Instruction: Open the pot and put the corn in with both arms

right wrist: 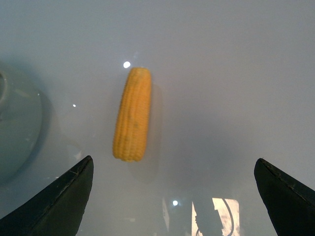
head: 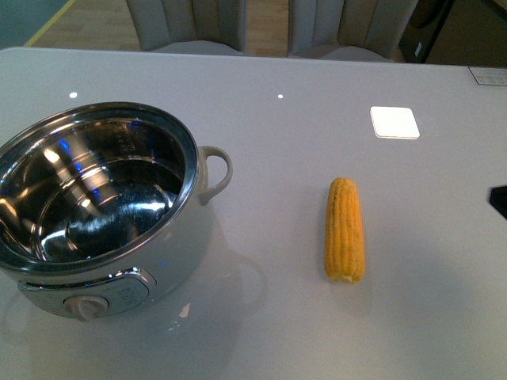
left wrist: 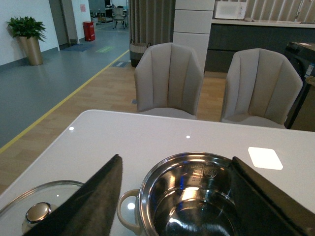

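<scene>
Pale grey table (head: pixel 277 166) fills my front view, glossy enough to throw back ceiling lights, with a bright white square (head: pixel 394 122) towards its far right. Beyond the far edge, the left wrist view gives me two beige chairs (left wrist: pixel 169 78), wood flooring and a potted plant (left wrist: pixel 27 29) against the wall.

On the robot's left stands the pot (head: pixel 186 245), uncovered, its steel inside shiny and holding nothing. A loop handle (head: pixel 215 170) points towards the table's middle, and the knob (head: pixel 85 305) faces me. The lid (left wrist: pixel 27 199) lies flat on the table just beside the pot, by a loop handle, knob up, partly hidden behind one finger.

The corn (head: pixel 344 229) lies on bare table to the right of the pot, well apart from it, lengthwise away from me with the blunt cut end nearest.

The right pincer (right wrist: pixel 173 158) is spread wide and holds nothing. From its wrist camera the cob (right wrist: pixel 132 114) sits beyond the fingertips, not between them. It is off the centre line, nearer one finger (right wrist: pixel 64 196) than the other, and touches neither.

The left pincer (left wrist: pixel 175 157) is likewise wide apart and empty, and through its gap I see the pot's open mouth. How high it hangs above the rim I cannot tell.
</scene>
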Controlling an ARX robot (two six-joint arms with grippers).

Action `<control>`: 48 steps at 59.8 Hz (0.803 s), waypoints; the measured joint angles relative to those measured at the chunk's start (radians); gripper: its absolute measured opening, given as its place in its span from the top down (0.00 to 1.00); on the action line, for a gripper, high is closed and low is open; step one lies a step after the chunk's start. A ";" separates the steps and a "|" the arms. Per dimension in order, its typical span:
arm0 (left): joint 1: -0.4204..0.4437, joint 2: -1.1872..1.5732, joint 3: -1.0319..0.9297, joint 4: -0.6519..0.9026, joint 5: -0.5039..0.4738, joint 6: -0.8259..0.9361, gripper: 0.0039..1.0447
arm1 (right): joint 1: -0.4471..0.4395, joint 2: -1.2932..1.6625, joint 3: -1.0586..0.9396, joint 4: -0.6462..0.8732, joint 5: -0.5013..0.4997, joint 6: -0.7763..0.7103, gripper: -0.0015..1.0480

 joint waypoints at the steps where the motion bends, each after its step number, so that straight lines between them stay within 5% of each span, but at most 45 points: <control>1: 0.000 0.000 0.000 0.000 0.000 0.000 0.19 | 0.005 0.020 0.008 0.012 -0.002 -0.003 0.08; 6: 0.000 0.000 0.000 0.000 0.000 0.000 0.05 | 0.032 0.182 0.068 0.104 -0.018 -0.026 0.08; 19: 0.000 0.000 0.000 0.000 0.000 0.002 0.06 | 0.069 0.614 0.224 0.340 0.026 -0.108 0.08; 48: 0.000 0.000 0.000 0.000 0.000 0.002 0.06 | 0.064 1.050 0.465 0.349 0.011 -0.120 0.08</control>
